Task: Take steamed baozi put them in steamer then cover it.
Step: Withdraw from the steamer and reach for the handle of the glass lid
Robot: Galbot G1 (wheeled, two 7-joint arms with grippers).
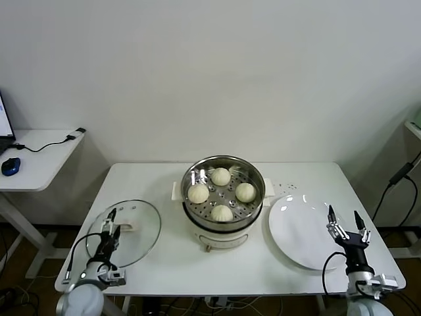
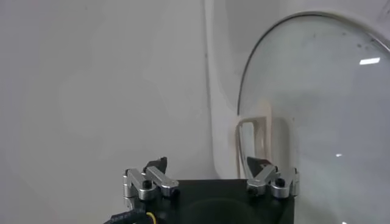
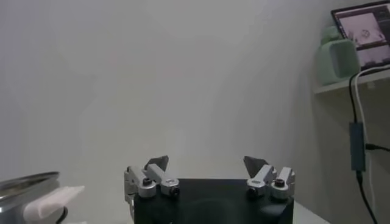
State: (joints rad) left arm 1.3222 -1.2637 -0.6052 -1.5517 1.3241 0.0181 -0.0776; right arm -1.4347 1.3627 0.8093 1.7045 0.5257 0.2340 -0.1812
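Steamer: the steamer (image 1: 223, 205) stands at the middle of the white table (image 1: 164, 247), its steel basket open on top; a sliver of its rim also shows in the right wrist view (image 3: 24, 182)
Baozi: four steamed baozi (image 1: 222, 194) lie on the perforated floor inside the basket, set in a ring and apart from one another
Cover: the cover (image 1: 131, 230) lies flat on the table to the robot's left of the steamer, near the front left corner, its white handle (image 1: 125, 227) on the side toward the left tool; in the left wrist view (image 2: 317, 122) the glass fills the right side
Left tool: the left tool (image 1: 110, 220) hangs at the near left rim of the cover, fingers apart and holding nothing, the handle just beyond the fingertips
Right tool: the right tool (image 1: 347, 220) hovers over the near right edge of the white plate (image 1: 296, 230), fingers spread and empty, well apart from the steamer
Plate: bare, lying just to the robot's right of the steamer, its far rim close to the pot's side handle
Edges: the cover sits close to the table's left and front edges; the plate reaches near the front right edge
Open room: bare tabletop lies between cover and steamer, and in front of the steamer
Surroundings: a side desk (image 1: 39, 158) with a blue mouse (image 1: 10, 166) stands off to the left
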